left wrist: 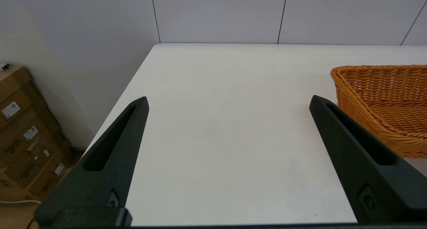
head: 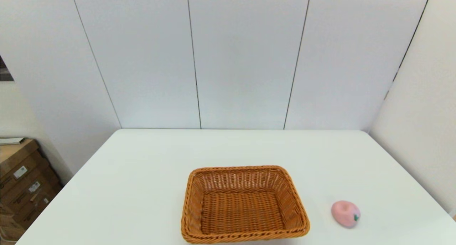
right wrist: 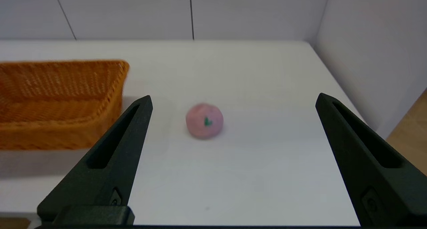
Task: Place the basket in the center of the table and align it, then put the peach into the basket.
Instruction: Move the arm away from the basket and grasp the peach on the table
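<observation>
The left hand (left wrist: 228, 100) hangs over the white worktop (left wrist: 217, 129), fingers (left wrist: 110, 159) spread wide. The basket (left wrist: 383, 99) sits at the right edge of the frame. Cardboard boxes (left wrist: 23, 132) stand lower left.

orange-brown woven basket (head: 244, 205), pale-pink peach (head: 345, 213) with seemingly green mark, white table (head: 142, 173).

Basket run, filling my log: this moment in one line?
basket: empty, near table edge | peach: on table, right of basket | left gripper: open | right gripper: open

txt: none legible | cardboard boxes (head: 21, 180) lower left of head view: white labels, print too small to read | peach (head: 345, 213): green leaf mark only, no lettering
</observation>
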